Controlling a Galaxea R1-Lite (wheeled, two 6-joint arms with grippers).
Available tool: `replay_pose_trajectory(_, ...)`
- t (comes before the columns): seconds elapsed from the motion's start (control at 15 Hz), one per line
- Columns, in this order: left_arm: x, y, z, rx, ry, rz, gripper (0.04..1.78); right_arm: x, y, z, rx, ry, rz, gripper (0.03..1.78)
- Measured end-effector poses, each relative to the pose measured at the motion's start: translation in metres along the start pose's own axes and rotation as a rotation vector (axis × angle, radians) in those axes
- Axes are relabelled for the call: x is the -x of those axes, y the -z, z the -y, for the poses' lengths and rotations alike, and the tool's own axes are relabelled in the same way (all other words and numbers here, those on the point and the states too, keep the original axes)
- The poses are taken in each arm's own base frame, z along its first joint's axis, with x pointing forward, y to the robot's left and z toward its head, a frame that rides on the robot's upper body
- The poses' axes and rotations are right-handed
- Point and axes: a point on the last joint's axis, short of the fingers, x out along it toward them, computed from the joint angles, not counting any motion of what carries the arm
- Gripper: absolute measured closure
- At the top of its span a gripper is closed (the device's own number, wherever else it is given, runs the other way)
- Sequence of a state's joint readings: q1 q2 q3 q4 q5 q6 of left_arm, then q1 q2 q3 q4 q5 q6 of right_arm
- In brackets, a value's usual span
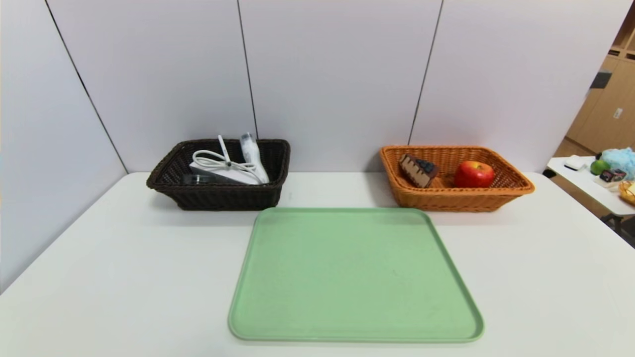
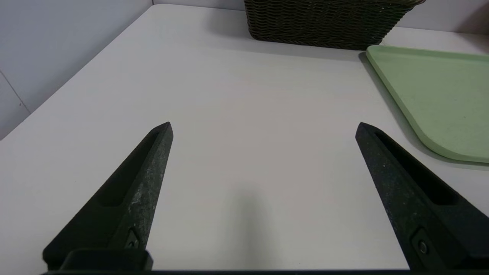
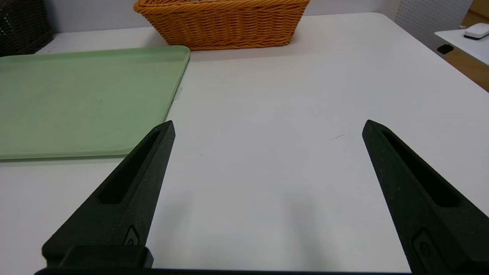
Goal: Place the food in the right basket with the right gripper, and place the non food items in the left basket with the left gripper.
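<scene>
The green tray (image 1: 354,277) was bare and both baskets were filled; the left gripper (image 2: 263,128) and right gripper (image 3: 267,126) were held spread over the table, so nothing more needed grasping.

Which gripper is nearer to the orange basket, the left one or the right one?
Right. The right gripper hovers open over the table in front of the orange basket, right of the tray. The left gripper is left of the tray, near the dark basket.

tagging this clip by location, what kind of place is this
Probably a lab or office test space, not a home: a plain white table walled by grey partition panels, with a green tray and two baskets staged on it, and wooden cabinets beyond.
</scene>
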State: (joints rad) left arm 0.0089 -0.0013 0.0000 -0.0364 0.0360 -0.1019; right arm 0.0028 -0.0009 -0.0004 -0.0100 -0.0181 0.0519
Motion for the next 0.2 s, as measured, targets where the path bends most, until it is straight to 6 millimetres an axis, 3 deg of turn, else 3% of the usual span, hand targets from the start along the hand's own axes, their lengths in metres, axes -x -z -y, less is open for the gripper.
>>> replay_pose_trajectory(0.2,0.0,0.0,0.0,0.0,0.0,0.0,0.13,0.0,-0.0001,0.0,0.0,0.0,0.001,0.12)
